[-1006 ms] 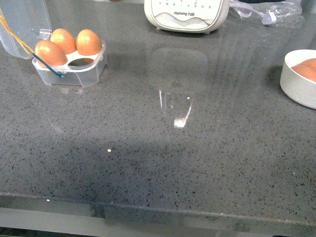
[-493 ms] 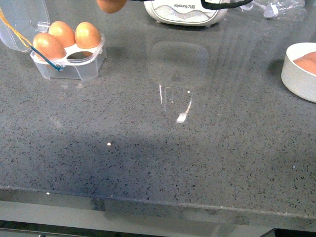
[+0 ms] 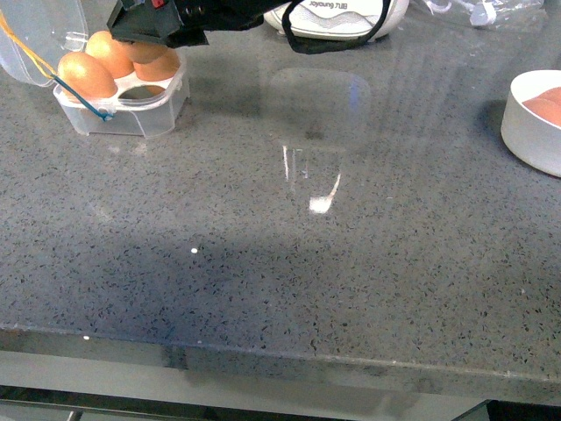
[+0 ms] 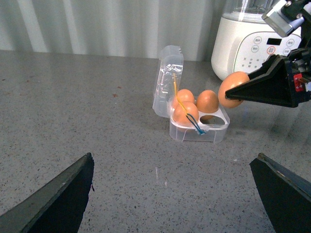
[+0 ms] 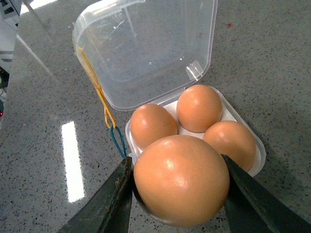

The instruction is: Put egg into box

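The egg (image 5: 181, 179) is orange-brown and smooth, and my right gripper (image 5: 177, 165) is shut on it, one dark finger (image 5: 109, 204) on each side. It hangs just above the box (image 5: 260, 156), a clear case with its lid (image 5: 146, 53) standing open. Three eggs (image 5: 199, 108) sit in the cups. In the left wrist view the held egg (image 4: 233, 90) is beside the box (image 4: 199, 130), up and to the right of its one bare cup (image 4: 214, 118). From the front, the right gripper (image 3: 145, 26) covers the box's (image 3: 123, 110) far side. My left gripper (image 4: 172, 194) is open, low over the counter.
A white kitchen appliance (image 3: 337, 16) stands at the back of the grey speckled counter. A round white bowl (image 3: 526, 123) with brown eggs sits at the right edge. The counter's front edge (image 3: 280, 360) runs across the bottom.
My right gripper has come in from the top of the front view, moving left and down with the egg, and now sits over the box.
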Tool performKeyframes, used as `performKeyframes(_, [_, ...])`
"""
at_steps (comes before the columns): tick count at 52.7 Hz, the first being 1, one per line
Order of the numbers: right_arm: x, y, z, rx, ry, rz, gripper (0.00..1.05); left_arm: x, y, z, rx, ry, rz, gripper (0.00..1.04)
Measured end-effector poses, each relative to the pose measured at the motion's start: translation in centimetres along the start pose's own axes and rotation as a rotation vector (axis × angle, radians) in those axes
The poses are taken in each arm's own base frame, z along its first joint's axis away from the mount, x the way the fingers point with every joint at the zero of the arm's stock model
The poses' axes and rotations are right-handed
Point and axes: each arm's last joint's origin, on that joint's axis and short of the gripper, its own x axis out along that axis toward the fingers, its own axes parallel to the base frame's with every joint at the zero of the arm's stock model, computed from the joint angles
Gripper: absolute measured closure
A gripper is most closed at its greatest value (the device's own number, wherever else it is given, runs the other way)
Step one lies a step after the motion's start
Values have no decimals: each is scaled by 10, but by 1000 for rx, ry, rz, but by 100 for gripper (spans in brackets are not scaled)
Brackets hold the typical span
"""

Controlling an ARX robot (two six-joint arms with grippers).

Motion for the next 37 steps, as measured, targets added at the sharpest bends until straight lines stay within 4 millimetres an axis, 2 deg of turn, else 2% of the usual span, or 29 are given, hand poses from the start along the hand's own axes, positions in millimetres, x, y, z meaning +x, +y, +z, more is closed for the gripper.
performKeyframes(37, [14,3,-12,6,34,-5,60,0,0,0,0,0,0,7])
